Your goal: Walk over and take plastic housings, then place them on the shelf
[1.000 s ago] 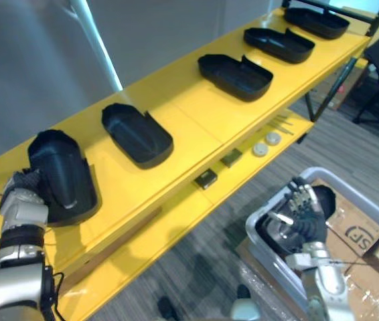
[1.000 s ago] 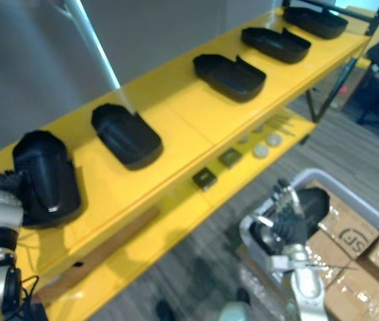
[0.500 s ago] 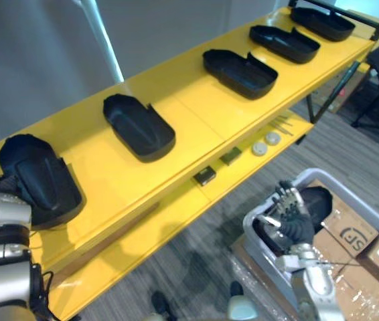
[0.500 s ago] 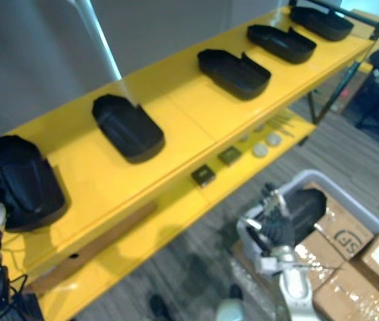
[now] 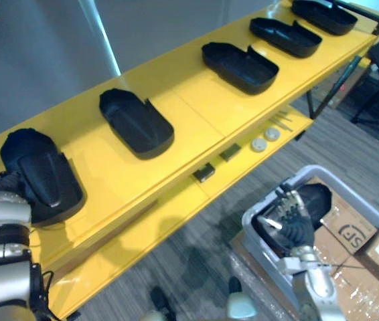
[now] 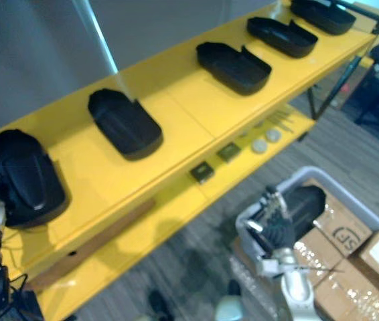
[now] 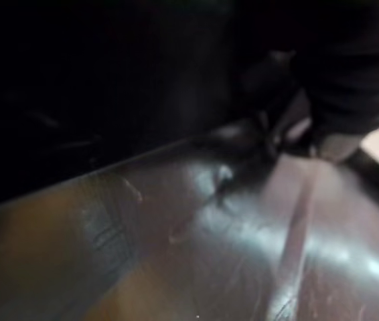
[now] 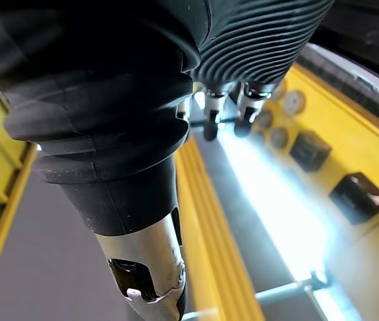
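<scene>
yellow shelf [image 5: 196, 114] | leftmost plastic housing [image 5: 42, 175] — black, glossy, hollow side up

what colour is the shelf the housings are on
The shelf is bright yellow; it shows best in the left eye view.

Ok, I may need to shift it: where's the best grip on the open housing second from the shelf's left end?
Probably pinch the near long wall of the housing from above, reaching in over the shelf's front edge: it lies hollow side up, so the thin rim stands exposed, with bare shelf all around it.
</scene>
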Motion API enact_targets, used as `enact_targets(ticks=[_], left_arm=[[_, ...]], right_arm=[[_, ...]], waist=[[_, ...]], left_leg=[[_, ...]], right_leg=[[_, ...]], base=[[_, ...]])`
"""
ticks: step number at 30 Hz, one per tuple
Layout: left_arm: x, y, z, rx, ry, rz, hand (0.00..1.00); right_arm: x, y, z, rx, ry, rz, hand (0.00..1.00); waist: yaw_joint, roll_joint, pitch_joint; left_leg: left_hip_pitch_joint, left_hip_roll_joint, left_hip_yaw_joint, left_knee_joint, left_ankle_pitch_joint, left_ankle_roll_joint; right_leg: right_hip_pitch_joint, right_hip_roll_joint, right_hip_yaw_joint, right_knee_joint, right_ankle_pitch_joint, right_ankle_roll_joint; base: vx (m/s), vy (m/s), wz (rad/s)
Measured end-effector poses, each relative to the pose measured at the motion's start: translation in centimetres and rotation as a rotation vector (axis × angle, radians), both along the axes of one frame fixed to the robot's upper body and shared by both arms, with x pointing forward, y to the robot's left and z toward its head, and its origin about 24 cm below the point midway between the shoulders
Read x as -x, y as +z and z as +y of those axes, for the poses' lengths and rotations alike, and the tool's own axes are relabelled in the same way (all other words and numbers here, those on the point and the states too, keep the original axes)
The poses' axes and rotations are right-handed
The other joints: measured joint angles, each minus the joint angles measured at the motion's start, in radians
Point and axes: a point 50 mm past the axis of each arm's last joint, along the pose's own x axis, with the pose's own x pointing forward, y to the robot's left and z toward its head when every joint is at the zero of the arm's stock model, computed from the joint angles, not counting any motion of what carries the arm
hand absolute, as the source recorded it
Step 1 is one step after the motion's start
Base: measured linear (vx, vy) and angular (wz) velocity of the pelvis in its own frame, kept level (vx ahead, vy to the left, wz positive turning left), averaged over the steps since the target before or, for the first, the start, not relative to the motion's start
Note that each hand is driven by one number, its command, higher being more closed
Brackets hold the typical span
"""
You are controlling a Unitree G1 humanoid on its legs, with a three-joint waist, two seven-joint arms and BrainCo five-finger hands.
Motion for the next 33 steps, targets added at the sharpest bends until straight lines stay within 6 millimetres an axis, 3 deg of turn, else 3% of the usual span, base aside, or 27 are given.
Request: enact_targets(ticks=[7,8,25,33], left_arm=[[0.1,-0.4,0.1,0.026,0.021,-0.013,1.0],[0.1,-0.4,0.1,0.026,0.021,-0.013,0.0],[0.3,-0.3,0.2,0.008,0.067,-0.043,0.0],[0.7,0.8,1.0,-0.047,0.117,-0.085,0.0]], right_arm=[[0.4,-0.4,0.3,-0.01,0.011,0.02,0.0],[0.4,-0.4,0.3,-0.01,0.011,0.02,0.0],[0.4,-0.7,1.0,-0.045,0.04,0.031,0.0],[0.8,-1.1,1.5,-0.056,0.056,0.054,0.0]], waist=[[-0.001,0.0,0.0],[-0.001,0.0,0.0],[-0.001,0.0,0.0],[-0.002,-0.001,0.0]], left_leg=[[0.001,0.0,0.001,0.0,0.0,0.0],[0.001,0.0,0.001,0.0,0.0,0.0],[0.002,0.001,0.002,-0.001,0.001,-0.001],[0.003,0.001,0.002,-0.001,0.001,-0.001]], right_leg=[[0.0,0.0,0.001,0.0,0.0,0.0],[0.0,0.0,0.001,0.0,0.0,0.0],[-0.001,0.001,0.001,0.001,0.0,0.0],[-0.001,0.001,0.001,0.002,0.0,0.0]], base=[[0.0,0.0,0.0],[0.0,0.0,0.0],[0.0,0.0,0.0],[0.0,0.0,0.0]])
